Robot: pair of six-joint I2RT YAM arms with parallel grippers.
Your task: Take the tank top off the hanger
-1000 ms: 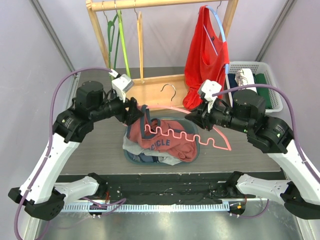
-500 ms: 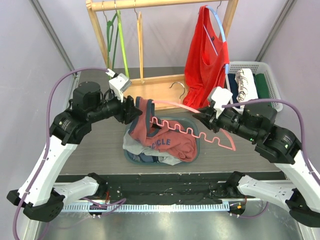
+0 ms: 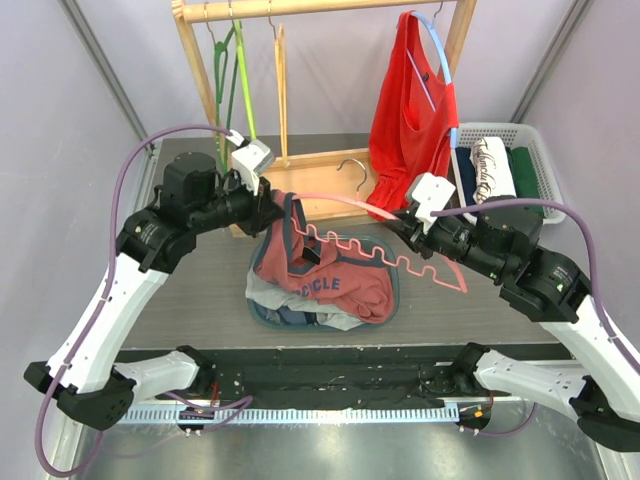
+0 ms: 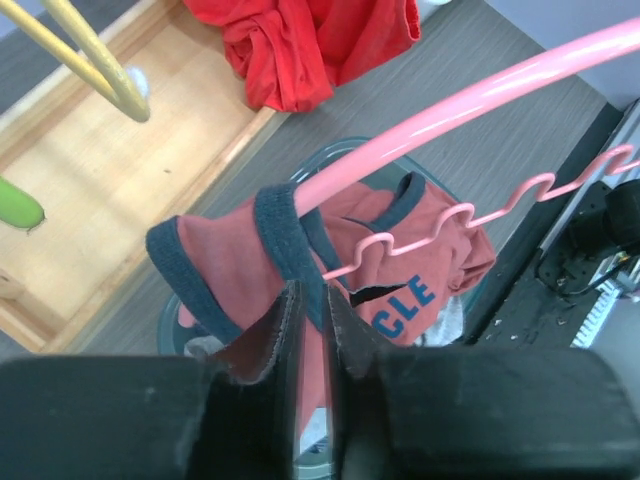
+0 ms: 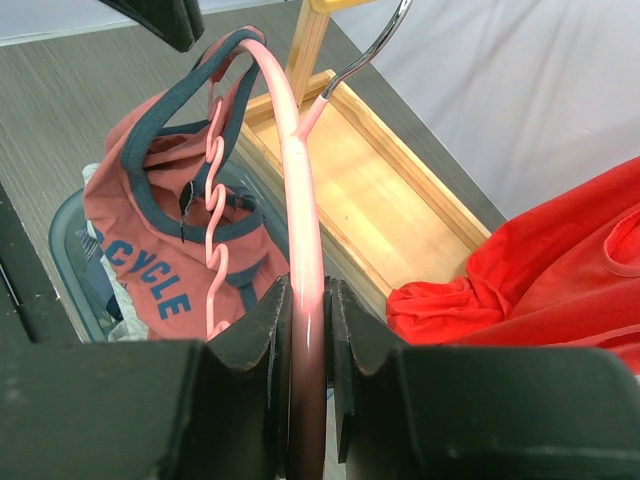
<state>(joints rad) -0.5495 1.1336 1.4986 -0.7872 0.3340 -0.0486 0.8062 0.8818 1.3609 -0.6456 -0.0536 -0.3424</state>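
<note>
top view: tank top, rust-red with navy trim and blue lettering, hangs half off the pink hanger above the grey-blue tub near the middle of the table. its lower part lies on the clothes heaped in the tub. one navy strap is looped over the hanger's left end, at about 11 o'clock from the tub. the hanger is held tilted above the tub, with its wavy lower bar running off toward 3 o'clock and its metal hook pointing to 12 o'clock over the base tray of the wooden rack. left gripper sits at 10 o'clock from the tub, right at the strapped end. in the left wrist view its fingers are drawn nearly together, with the cloth and the tub seen through the narrow gap, so the jaws are not yet closed on the tank top just below the hanger arm. right gripper sits at 2 o'clock from the tub. in the right wrist view the pink upper arm runs straight between the fingers, touching both, so the jaws are clamped on the hanger. on the rack at 12 o'clock hang a green hanger and, toward 1 o'clock, a red garment on its own hanger. a white basket of folded clothes stands at 2 o'clock.
</note>
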